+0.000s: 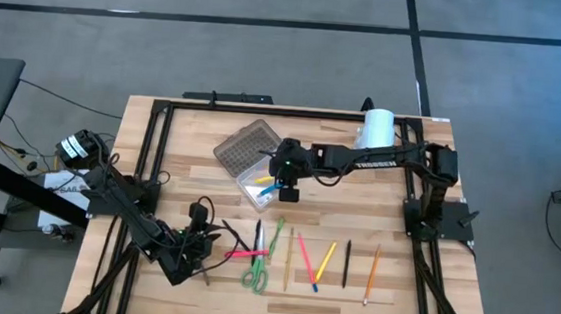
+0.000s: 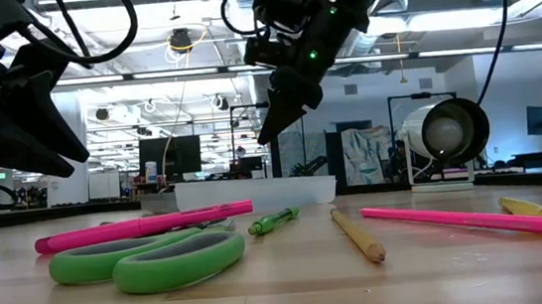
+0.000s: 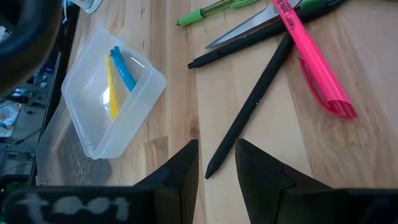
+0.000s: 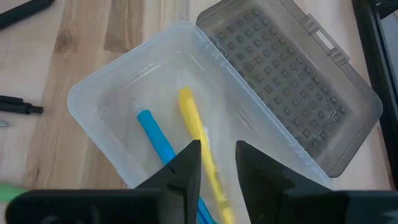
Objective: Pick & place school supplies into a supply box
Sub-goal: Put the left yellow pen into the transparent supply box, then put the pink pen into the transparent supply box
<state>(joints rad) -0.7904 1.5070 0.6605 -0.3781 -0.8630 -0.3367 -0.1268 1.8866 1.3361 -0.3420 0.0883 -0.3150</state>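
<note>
Green-handled scissors (image 2: pixel 147 261) lie nearest the low camera, handles forward, a pink pen (image 2: pixel 144 227) just behind them and a green pen (image 2: pixel 274 220) at their 2 o'clock. A tan pencil (image 2: pixel 357 235) and a second pink pen (image 2: pixel 452 218) lie further toward 3 o'clock.

From above, the supply box (image 1: pixel 263 182) sits near table centre, its grey dot-gridded lid (image 1: pixel 245 145) hinged open toward 11 o'clock. Inside the clear tray lie a yellow pen (image 4: pixel 198 142) and a blue pen (image 4: pixel 158 140), side by side.

Right gripper (image 1: pixel 287 191) hangs directly over the tray, fingers (image 4: pixel 182 171) slightly spread, nothing between them.

Left gripper (image 1: pixel 196 243) sits low at the table's 7 o'clock, fingers (image 3: pixel 183 172) parted with a narrow gap, empty; a black pen (image 3: pixel 249 112) has its tip just ahead of that gap, and a second black pen (image 3: pixel 261 36) crosses it.

Loose supplies line up at the box's 5 o'clock: yellow pencil (image 1: pixel 325 262), black pen (image 1: pixel 346 262), orange pencil (image 1: pixel 373 275).

White cylinder (image 1: pixel 377 127) stands at the table's 1 o'clock edge.
</note>
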